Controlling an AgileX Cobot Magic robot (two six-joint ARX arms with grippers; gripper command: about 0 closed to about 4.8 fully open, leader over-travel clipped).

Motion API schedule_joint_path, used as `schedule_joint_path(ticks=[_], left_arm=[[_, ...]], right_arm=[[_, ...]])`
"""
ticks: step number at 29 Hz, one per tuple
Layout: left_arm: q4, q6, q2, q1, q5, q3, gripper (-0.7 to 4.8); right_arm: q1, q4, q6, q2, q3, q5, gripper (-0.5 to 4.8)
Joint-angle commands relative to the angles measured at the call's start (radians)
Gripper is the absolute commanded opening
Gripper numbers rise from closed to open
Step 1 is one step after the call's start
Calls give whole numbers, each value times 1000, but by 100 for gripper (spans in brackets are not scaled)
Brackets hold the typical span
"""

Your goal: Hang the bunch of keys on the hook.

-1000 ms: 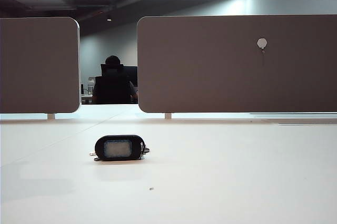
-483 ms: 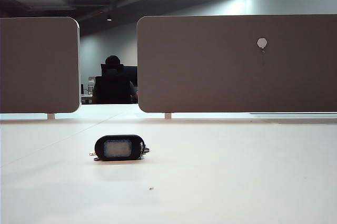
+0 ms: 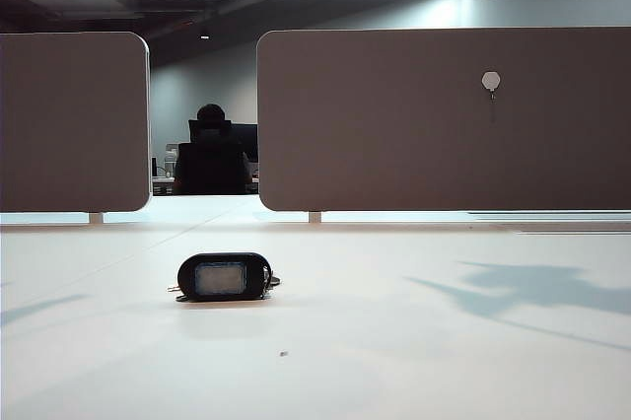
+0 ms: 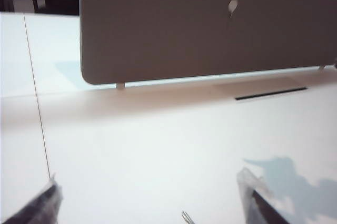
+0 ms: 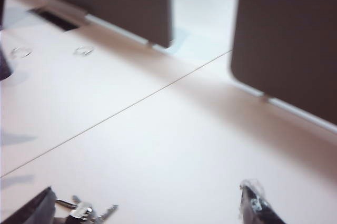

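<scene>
Keys (image 3: 223,277): black fob with pale window, ring and metal keys at its side; laid flat on the tabletop (image 3: 414,341), at about 8 o'clock from the exterior view's centre. Untouched. Key tips are also seen at the edge of the right wrist view (image 5: 87,211).

Hook (image 3: 490,81): small pale pad with a thin wire hook below, fixed high on the larger brown panel (image 3: 394,124), at about 2 o'clock from the keys and well apart from them. Nothing is hung on it.

Left end effector (image 4: 152,203): fingers spread wide, nothing pinched; held above bare tabletop, faced toward the panel.

Right end effector (image 5: 147,205): fingers spread wide, nothing pinched; held above the tabletop well clear of the keys.

Step in hand: judged to be the approach, before any grasp.

Next move: an end effector is to be lowered over the fob, fingers set astride it and closed, so that the ring is left free for the hook.
</scene>
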Motion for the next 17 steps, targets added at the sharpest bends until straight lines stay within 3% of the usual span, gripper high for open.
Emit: schedule_joint_path(ticks=[1, 4, 7, 13, 17], left_arm=[[-55, 26, 90, -24, 23, 78, 479], [-220, 120, 217, -81, 21, 197, 479], [-336, 161, 283, -108, 22, 253, 479], [-411, 162, 325, -108, -2, 258, 479], [-404, 161, 341, -108, -18, 258, 479]], right_arm=[[67, 2, -6, 174, 98, -20, 453], [128, -6, -20, 403, 215, -66, 453], [171, -15, -55, 509, 243, -81, 453], [250, -99, -201, 592, 243, -61, 451], [287, -94, -253, 645, 243, -11, 402]])
